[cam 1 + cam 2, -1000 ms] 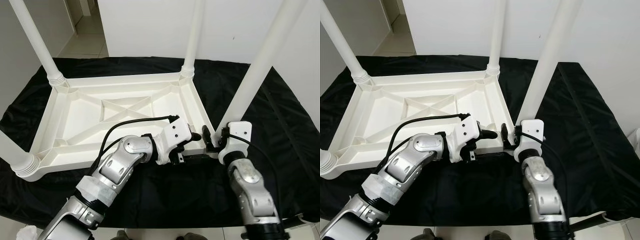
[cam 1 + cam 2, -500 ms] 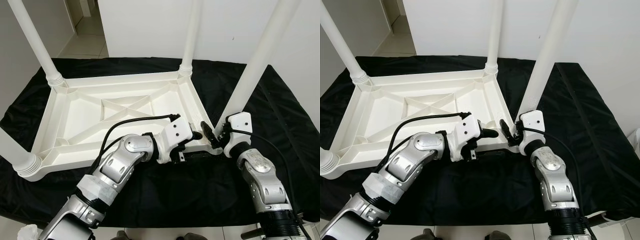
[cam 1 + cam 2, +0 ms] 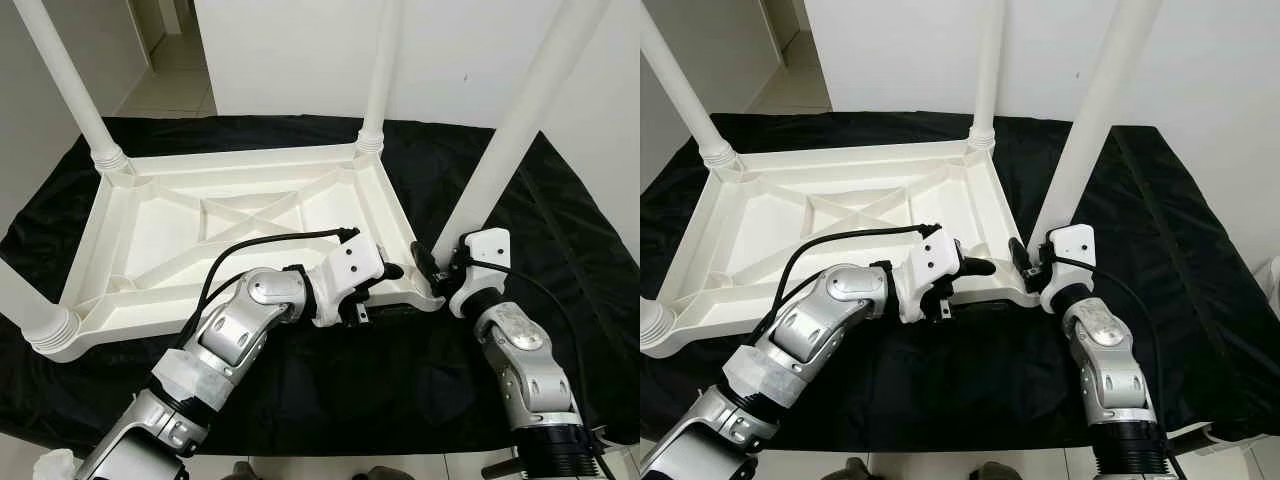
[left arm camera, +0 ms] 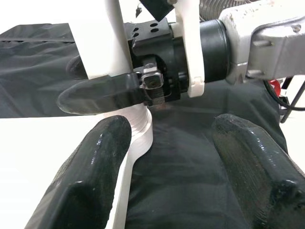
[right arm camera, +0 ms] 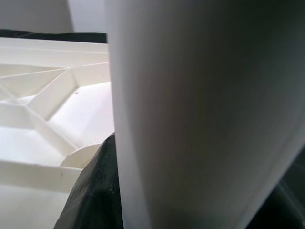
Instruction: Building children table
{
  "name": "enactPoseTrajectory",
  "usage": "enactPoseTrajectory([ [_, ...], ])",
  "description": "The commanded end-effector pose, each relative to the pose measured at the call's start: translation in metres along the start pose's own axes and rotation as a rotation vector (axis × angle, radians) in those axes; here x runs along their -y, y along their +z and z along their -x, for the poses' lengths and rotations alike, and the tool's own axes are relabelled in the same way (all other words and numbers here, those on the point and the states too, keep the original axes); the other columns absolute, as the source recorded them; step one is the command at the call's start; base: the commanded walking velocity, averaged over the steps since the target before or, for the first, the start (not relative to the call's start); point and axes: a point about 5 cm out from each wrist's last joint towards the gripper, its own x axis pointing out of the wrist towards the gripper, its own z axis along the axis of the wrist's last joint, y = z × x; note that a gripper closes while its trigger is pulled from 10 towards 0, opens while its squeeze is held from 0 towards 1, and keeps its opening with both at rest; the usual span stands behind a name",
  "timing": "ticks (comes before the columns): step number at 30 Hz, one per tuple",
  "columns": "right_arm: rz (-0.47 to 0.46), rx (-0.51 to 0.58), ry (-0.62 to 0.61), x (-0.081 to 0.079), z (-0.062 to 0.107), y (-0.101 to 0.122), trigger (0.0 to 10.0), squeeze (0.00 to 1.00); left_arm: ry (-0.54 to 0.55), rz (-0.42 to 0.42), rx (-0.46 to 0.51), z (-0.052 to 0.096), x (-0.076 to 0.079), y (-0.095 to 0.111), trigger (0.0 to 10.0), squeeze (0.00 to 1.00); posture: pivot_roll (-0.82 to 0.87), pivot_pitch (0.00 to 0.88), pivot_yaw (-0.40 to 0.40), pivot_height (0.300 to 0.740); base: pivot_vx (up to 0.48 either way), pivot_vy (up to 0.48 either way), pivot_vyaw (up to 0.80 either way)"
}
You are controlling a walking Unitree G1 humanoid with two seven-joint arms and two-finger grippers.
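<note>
An upturned white children's table (image 3: 230,225) lies on a black cloth (image 3: 560,230), legs up. The right gripper (image 3: 432,272) clasps the near-right leg (image 3: 500,160) at its base; the left gripper (image 3: 385,275), fingers apart, braces the rim. Best keep the leg upright while seating it.

The near-right leg (image 3: 520,120) of the upturned white table (image 3: 160,215) runs out past the upper edge of the head views, as do the two far legs, and the near-left leg past the left edge, so no leg end can be checked. The base of that leg is screened by the right gripper (image 3: 432,272), and the right wrist view sits so close to the leg that its grip cannot be confirmed. The left gripper (image 3: 385,278) is largely hidden behind its own white wrist housing, and the black cloth (image 3: 570,230) is cropped at the sides.
</note>
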Motion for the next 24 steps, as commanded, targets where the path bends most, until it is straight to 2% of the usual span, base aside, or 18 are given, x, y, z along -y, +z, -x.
enactPoseTrajectory([
  [1,-0.031,-0.100,-0.050,-0.007,0.002,-0.019,10.0,0.00,-0.028,-0.005,-0.008,0.000,0.002,0.000,10.0,0.00,-0.06,0.004,0.020,0.740,0.000,0.000,0.00],
  [10,-0.123,-0.119,-0.247,-0.013,-0.001,-0.019,10.0,0.00,-0.031,-0.003,-0.010,0.001,0.003,0.000,10.0,0.00,-0.06,0.006,0.021,0.740,0.000,0.000,0.00],
  [14,-0.175,-0.134,-0.441,-0.017,0.001,-0.018,10.0,0.00,-0.032,-0.001,-0.012,0.001,0.004,0.000,10.0,0.00,-0.06,0.005,0.017,0.740,0.000,0.000,0.00],
  [20,-0.141,-0.137,-0.629,-0.022,0.007,-0.017,10.0,0.00,-0.032,-0.001,-0.009,0.000,0.004,0.000,10.0,0.00,-0.05,0.000,0.005,0.740,0.000,0.000,0.00],
  [22,-0.134,-0.139,-0.644,-0.024,0.007,-0.017,10.0,0.00,-0.031,-0.001,-0.009,0.000,0.004,0.000,10.0,0.00,-0.05,0.000,0.005,0.740,0.000,0.000,0.00],
  [24,-0.168,-0.136,-0.635,-0.032,0.005,-0.016,10.0,0.00,-0.024,0.002,-0.005,-0.001,0.004,0.000,10.0,0.00,-0.05,0.000,0.001,0.740,0.000,0.000,0.00],
])
